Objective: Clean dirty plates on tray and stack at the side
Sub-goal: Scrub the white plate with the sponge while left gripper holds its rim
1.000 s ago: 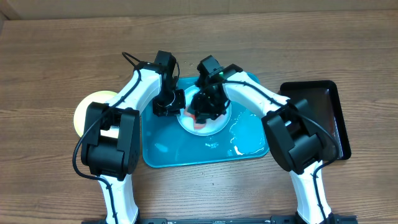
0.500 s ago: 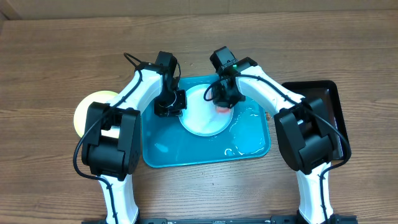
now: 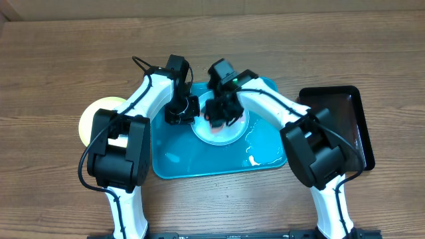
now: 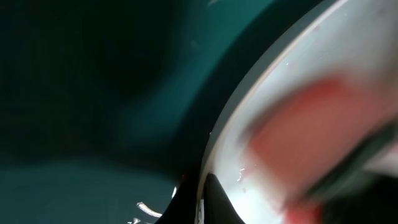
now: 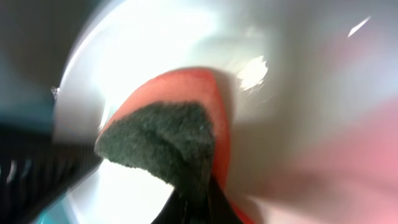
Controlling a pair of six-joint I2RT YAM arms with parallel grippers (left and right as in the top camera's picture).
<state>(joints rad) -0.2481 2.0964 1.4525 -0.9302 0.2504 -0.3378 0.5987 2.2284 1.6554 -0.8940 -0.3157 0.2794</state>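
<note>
A pale round plate [image 3: 230, 136] lies in the teal tray [image 3: 199, 164]. My left gripper [image 3: 188, 115] is shut on the plate's left rim [image 4: 245, 99]; its dark fingertips [image 4: 200, 200] pinch the edge. My right gripper [image 3: 216, 117] is shut on a red sponge with a dark green scouring pad [image 5: 165, 134] and presses it onto the plate's pale centre [image 5: 155, 37]. The sponge shows blurred in the left wrist view [image 4: 298, 137]. A yellow-green plate [image 3: 89, 121] lies on the table at the left, partly hidden by my left arm. A third plate is not visible.
A black rectangular tray [image 3: 345, 109] stands on the table to the right of the teal tray. Shiny wet patches [image 3: 255, 158] lie on the teal tray's right half. The wooden table [image 3: 60, 60] surrounds the trays.
My right gripper with the sponge swept from the plate's left part to its right edge, then back to the left. The left gripper kept hold of the rim.
</note>
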